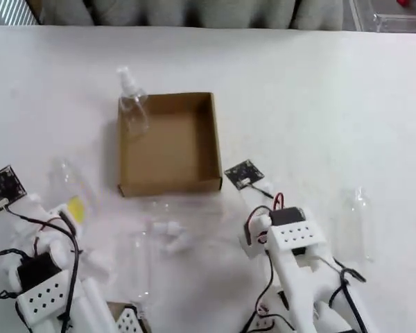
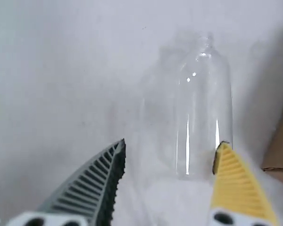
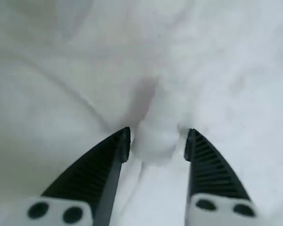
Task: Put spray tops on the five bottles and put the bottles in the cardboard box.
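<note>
Toward the near left corner of the counter (image 1: pixel 298 90), the left gripper (image 2: pixel 172 146) stands with its jaws wide apart, the grey and yellow tips either side of the base of an open bottle (image 2: pixel 203 108), holding nothing. The bottle is clear thin plastic with no top on its neck, and it sits just beside the cardboard box (image 1: pixel 170 182). It looks very light and likely to skid or tip if nudged, and its walls would dent under a hard squeeze, so a gentle hold across the straight middle of the body seems best (the shoulder tapers and would slip). The right gripper (image 3: pixel 158 133), nearer the middle of the near edge, appears clamped on a small white spray top (image 3: pixel 155 140), one jaw against each side. That piece looks stiff and light, best held by its collar. A capped bottle (image 1: pixel 132 104) stands at the box's far left corner; whether inside it I cannot tell. Another clear bottle (image 1: pixel 357 208) lies near the right edge. No label or writing can be made out on the bottles or box.
</note>
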Available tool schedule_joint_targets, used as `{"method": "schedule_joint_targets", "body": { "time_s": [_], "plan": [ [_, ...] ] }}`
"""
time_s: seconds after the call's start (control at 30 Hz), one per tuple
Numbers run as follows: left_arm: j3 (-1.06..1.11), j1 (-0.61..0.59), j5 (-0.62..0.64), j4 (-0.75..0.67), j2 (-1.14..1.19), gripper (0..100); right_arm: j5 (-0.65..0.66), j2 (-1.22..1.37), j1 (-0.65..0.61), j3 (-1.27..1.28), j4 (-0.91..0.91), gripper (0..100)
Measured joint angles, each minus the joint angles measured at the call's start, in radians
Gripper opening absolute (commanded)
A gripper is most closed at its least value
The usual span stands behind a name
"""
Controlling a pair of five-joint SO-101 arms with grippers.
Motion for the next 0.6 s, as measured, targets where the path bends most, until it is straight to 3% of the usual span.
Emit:
{"method": "schedule_joint_targets", "body": {
  "time_s": [0.37, 0.6],
  "plan": [
    [0.0, 0.006, 0.0, 0.0, 0.0, 29, 0.046, 0.041, 0.044, -0.005, -0.06, 1.6],
    [0.0, 0.006, 0.0, 0.0, 0.0, 29, 0.046, 0.049, 0.244, -0.107, -0.06, 1.6]
  ]
}}
